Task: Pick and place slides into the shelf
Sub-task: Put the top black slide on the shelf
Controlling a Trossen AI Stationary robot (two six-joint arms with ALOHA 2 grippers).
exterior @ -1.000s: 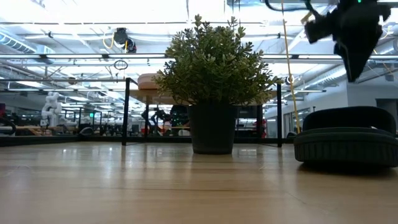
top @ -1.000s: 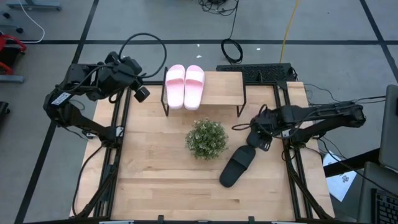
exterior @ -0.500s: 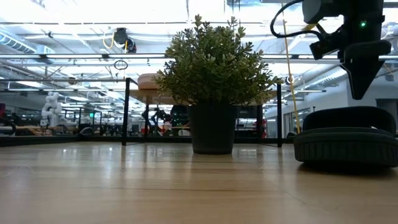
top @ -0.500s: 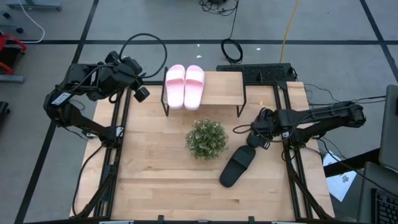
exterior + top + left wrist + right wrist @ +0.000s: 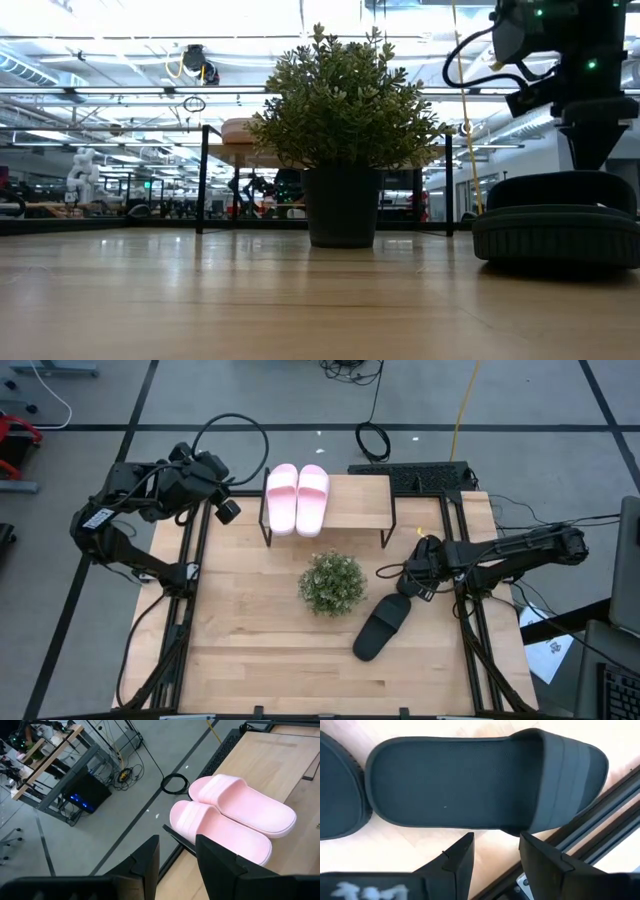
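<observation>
On the surface [image 5: 250, 650], the shelf [image 5: 350, 500] carries the pink pair [image 5: 297, 498] at its left end, leaving the right free, presumably for the black slides. A potted plant [image 5: 332, 582] stands mid-surface. Two black slides lie near the right edge (one [image 5: 485, 782] shows whole, the other [image 5: 340, 790] in part). The right hand [image 5: 492, 852] hangs over them, fingers apart, empty. The left hand [image 5: 177, 857], fingers apart, waits beside the shelf.

Pink slides [image 5: 297, 498] are showing pale on the light wood shelf [image 5: 360, 502], black slides [image 5: 381, 628] lying dark beside a green plant [image 5: 332, 582].
</observation>
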